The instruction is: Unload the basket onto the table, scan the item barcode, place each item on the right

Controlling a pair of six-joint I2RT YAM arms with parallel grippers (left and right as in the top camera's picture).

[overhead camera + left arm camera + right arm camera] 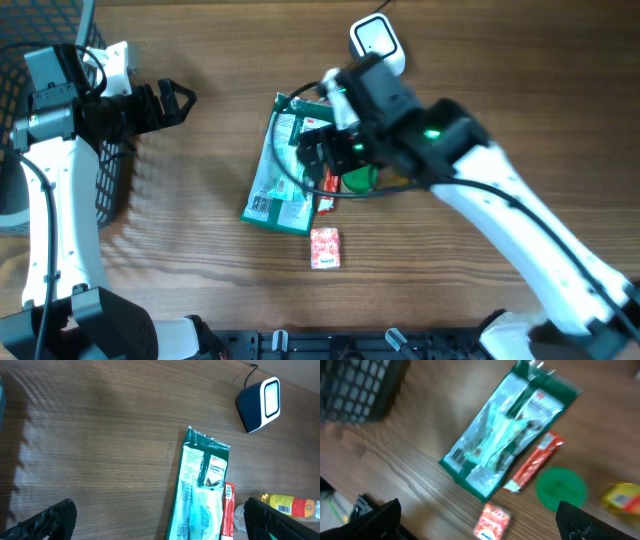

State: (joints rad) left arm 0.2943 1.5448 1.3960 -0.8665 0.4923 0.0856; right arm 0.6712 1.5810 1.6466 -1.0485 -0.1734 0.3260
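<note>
Left tool (176, 100) released, upper left, beside basket (108, 190). Right tool (318, 152) released, empty, over green packet (280, 175) at centre. Scanner (377, 40) at top.

I see a long green packet (280, 170) lying flat on the tabletop (200, 250), with a thin red stick (534, 462) just beside it. A small red box (325, 247) lies near the packet's bottom end. The scanner (375, 40), dark with a white face, stands apart past its top end.
</note>
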